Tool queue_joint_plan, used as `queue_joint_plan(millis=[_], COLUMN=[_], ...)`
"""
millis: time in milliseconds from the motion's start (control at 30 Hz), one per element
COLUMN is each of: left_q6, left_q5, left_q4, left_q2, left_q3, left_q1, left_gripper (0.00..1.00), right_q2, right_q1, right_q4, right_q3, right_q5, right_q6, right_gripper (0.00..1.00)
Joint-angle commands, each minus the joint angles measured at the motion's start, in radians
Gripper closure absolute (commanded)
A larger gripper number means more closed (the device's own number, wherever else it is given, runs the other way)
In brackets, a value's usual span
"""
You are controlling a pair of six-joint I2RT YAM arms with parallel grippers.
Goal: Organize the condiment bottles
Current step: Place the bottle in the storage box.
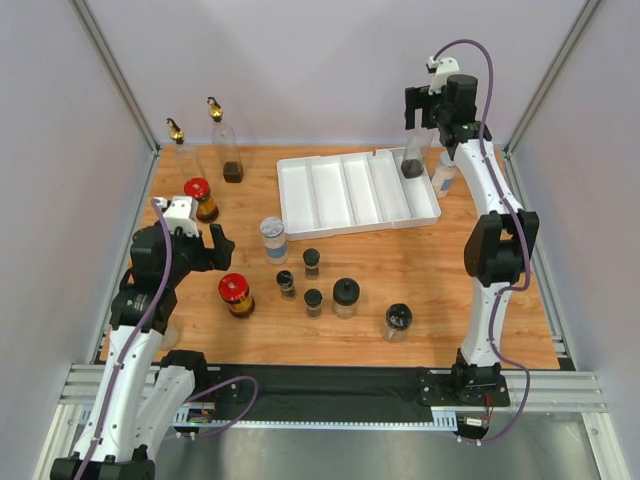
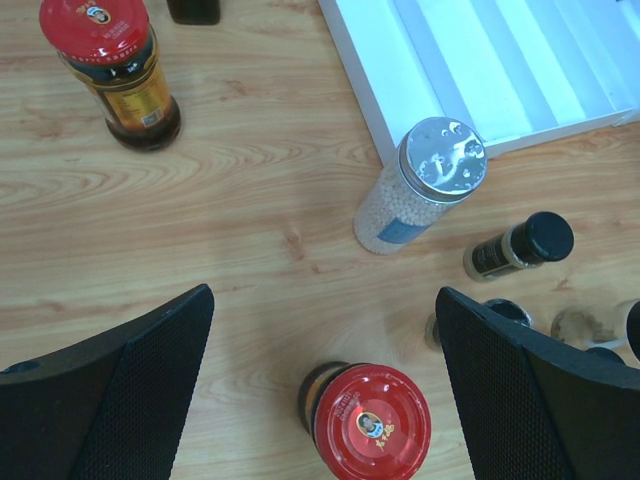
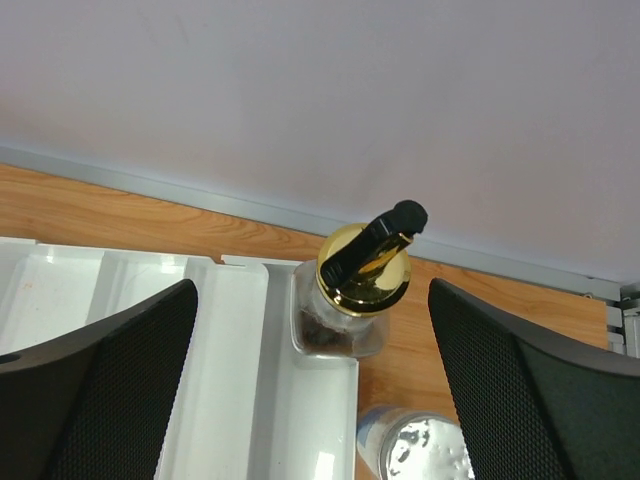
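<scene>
gold-spouted bottle upright in tray (right gripper wide above)

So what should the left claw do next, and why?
Probably lower the left claw around the nearer red-capped jar and close. The claw is open, and the jar stands upright on the table below its gap, outside the white tray.
</scene>
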Motion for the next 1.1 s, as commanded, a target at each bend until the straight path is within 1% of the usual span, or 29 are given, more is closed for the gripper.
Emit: queue_joint_plan(millis=[0,100,200,233,267,333,367,400,433,467,500,533,567,667,733,767,800,833,933,967,1067], left_q6=[0.008,0.008,0.008,0.006,0.006,0.005,0.005,0.003,0.003,0.002,0.0,0.0,-0.001,-0.011,-0.02,-0.027,-0.032,-0.038,-0.05,-0.054,-0.07], left_q5=[0.012,0.009,0.007,0.007,0.007,0.007,0.007,0.004,0.006,0.004,0.003,0.001,-0.003,-0.01,-0.008,-0.007,-0.004,-0.003,-0.014,-0.019,-0.033], left_q4=[0.025,0.025,0.027,0.027,0.028,0.03,0.03,0.03,0.031,0.031,0.031,0.033,0.034,0.037,0.043,0.047,0.05,0.051,0.048,0.048,0.048], left_q2=[-0.018,-0.021,-0.03,-0.033,-0.036,-0.041,-0.043,-0.046,-0.046,-0.046,-0.044,-0.044,-0.043,-0.041,-0.038,-0.037,-0.038,-0.032,-0.02,-0.015,0.011], left_q3=[0.009,0.009,0.01,0.01,0.01,0.009,0.009,0.009,0.009,0.009,0.01,0.01,0.012,0.012,0.01,0.01,0.012,0.02,0.047,0.056,0.105], left_q1=[-0.003,-0.003,-0.003,-0.003,-0.003,-0.003,-0.003,-0.003,-0.003,-0.003,-0.003,-0.003,-0.003,-0.003,-0.003,-0.001,-0.003,-0.003,-0.003,-0.003,-0.003], left_gripper=[0.0,0.0,0.0,0.0,0.0,0.0,0.0,0.0,0.0,0.0,0.0,0.0,0.0,0.0,0.0,0.0,0.0,0.0,0.0,0.0,0.0], right_q2=[-0.106,-0.165,-0.258,-0.286,-0.318,-0.408,-0.439,-0.503,-0.533,-0.563,-0.634,-0.663,-0.698,-0.809,-0.879,-0.899,-0.924,-0.967,-1.03,-1.062,-1.085], right_q1=[-0.007,-0.014,-0.016,-0.017,-0.016,-0.016,-0.019,-0.019,-0.019,-0.017,-0.019,-0.017,-0.019,-0.017,-0.019,-0.019,-0.019,-0.017,-0.019,-0.019,-0.019], right_q4=[0.053,0.051,0.054,0.059,0.057,0.054,0.045,0.035,0.027,0.015,0.008,0.004,-0.013,-0.059,-0.084,-0.105,-0.113,-0.113,-0.105,-0.102,-0.105], right_q3=[-0.052,-0.098,-0.233,-0.233,-0.3,-0.365,-0.426,-0.461,-0.492,-0.565,-0.599,-0.632,-0.699,-0.785,-0.871,-0.897,-0.964,-0.995,-1.104,-1.123,-1.158], right_q5=[0.0,-0.022,-0.047,-0.055,-0.059,-0.075,-0.076,-0.093,-0.099,-0.108,-0.125,-0.134,-0.154,-0.217,-0.26,-0.316,-0.341,-0.383,-0.426,-0.437,-0.458], right_q6=[-0.017,-0.029,-0.068,-0.08,-0.097,-0.117,-0.123,-0.135,-0.138,-0.143,-0.149,-0.15,-0.152,-0.157,-0.152,-0.154,-0.155,-0.158,-0.176,-0.178,-0.169], right_gripper=[0.0,0.0,0.0,0.0,0.0,0.0,0.0,0.0,0.0,0.0,0.0,0.0,0.0,0.0,0.0,0.0,0.0,0.0,0.0,0.0,0.0])
